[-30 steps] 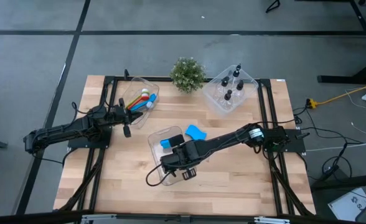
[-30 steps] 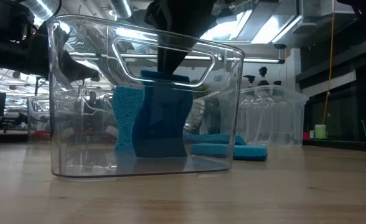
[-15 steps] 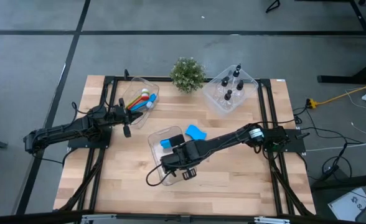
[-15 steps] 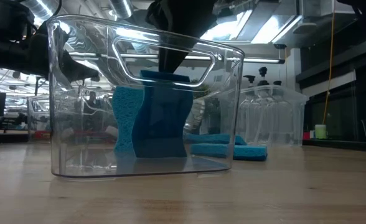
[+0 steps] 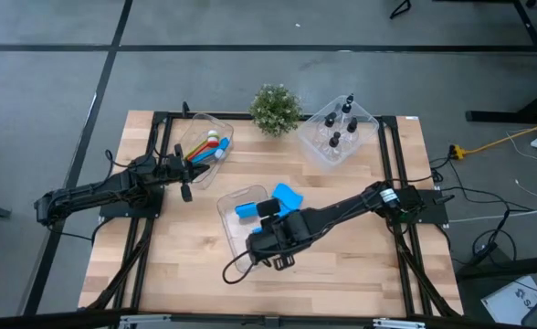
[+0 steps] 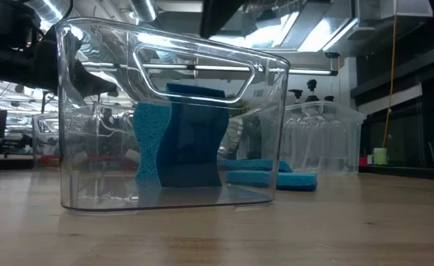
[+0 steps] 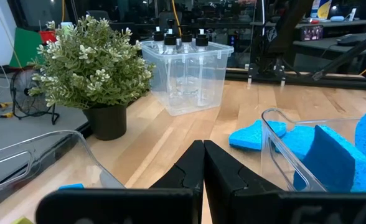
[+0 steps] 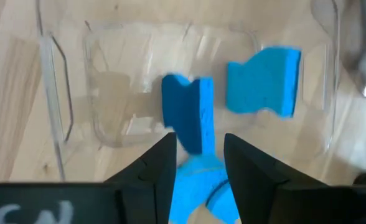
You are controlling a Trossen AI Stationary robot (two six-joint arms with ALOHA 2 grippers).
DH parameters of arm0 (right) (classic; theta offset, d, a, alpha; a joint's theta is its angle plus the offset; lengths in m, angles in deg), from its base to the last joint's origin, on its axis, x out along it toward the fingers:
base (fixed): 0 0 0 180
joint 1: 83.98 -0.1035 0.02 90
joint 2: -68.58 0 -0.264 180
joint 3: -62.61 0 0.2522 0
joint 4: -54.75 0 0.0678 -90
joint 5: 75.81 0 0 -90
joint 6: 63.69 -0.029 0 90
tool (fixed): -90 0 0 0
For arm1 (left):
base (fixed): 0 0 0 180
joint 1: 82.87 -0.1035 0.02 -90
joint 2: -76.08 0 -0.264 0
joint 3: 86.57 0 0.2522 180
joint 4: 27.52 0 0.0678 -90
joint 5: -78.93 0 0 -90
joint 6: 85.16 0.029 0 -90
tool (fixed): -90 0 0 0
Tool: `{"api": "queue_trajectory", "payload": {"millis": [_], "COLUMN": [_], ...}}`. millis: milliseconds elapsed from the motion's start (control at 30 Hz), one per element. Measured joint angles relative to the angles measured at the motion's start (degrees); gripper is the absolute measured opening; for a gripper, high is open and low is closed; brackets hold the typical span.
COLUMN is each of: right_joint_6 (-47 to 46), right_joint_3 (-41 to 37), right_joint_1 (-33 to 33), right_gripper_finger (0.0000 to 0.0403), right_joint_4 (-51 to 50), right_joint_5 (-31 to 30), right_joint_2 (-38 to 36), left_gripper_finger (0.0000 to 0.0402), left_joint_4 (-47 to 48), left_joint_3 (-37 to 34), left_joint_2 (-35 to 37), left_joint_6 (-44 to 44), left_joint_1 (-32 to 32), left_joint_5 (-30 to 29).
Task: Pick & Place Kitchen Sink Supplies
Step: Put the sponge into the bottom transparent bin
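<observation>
Right claw hangs above the near clear bin, fingers apart and empty. Directly beneath it, inside that bin, two blue sponge pieces stand on edge, so this placement looks complete. Beyond the claw, outside the bin, loose sponges lie on the tabletop; these appear to be what is left. Brushes sit in a bin beside the left claw, which waits with fingers pressed together (nothing held). Bottles stand binned well away. A potted plant stands between those bins, obstructing nothing.
</observation>
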Motion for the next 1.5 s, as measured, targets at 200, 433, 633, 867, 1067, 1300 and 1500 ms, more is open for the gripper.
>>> {"api": "queue_trajectory", "payload": {"millis": [200,433,633,867,1067,1300,1500], "right_joint_6": [-13.50,-30.67,-43.93,-59.36,-73.19,-79.77,-59.80], "right_joint_3": [0.00,-0.50,-0.57,-0.57,-5.48,-12.94,-18.21], "right_joint_1": [-1.41,-3.63,-8.64,-15.25,-17.93,-17.77,-17.85], "right_gripper_finger": [0.0133,0.0133,0.0133,0.0133,0.0133,0.0133,0.0133], "right_joint_4": [-7.03,-12.20,-12.19,-9.55,-6.41,-12.08,-12.19], "right_joint_5": [-0.54,0.62,-1.52,-6.09,-6.00,0.75,-1.91], "right_joint_2": [-0.29,-0.29,-0.29,0.18,0.59,0.72,0.60], "left_gripper_finger": [0.0002,0.0002,0.0002,0.0002,0.0002,0.0002,0.0002], "left_joint_4": [0.00,0.00,-0.02,-0.02,0.14,-0.02,0.04], "left_joint_3": [-0.02,-0.02,-0.01,0.00,0.00,-0.02,-0.02], "left_joint_2": [-0.01,-0.01,0.00,0.01,-0.01,0.01,0.00], "left_joint_6": [0.00,0.00,0.00,0.00,0.00,0.00,0.00], "left_joint_1": [0.00,0.00,0.00,0.00,0.00,0.00,0.00], "left_joint_5": [0.00,0.00,0.00,0.00,0.00,0.00,0.00]}}
